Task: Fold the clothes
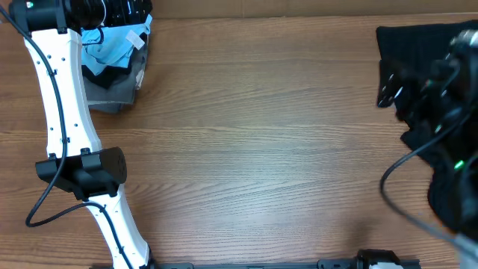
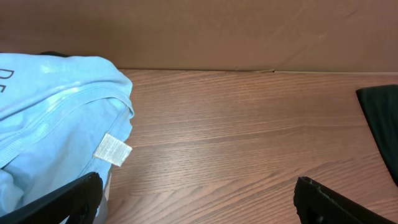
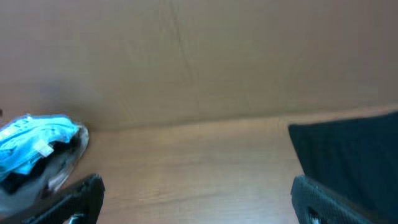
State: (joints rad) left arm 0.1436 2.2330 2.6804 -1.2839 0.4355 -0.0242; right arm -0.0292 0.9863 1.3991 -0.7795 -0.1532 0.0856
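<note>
Even bright light — right wrist view blurred, overhead sharp.

Wood table (image 1: 261, 149); translucent bin (image 1: 112, 97) far-left corner; brown wall (image 2: 217, 31)

table (image 1: 261, 149): matt wood grain | T-shirt (image 2: 50, 118): soft matt cloth

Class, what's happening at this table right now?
Folding has not begun and nothing is held. The left gripper hangs open beside the light blue T-shirt, heaped in a bin at a corner of the table. The right gripper is open near the black garment on the other side.
</note>
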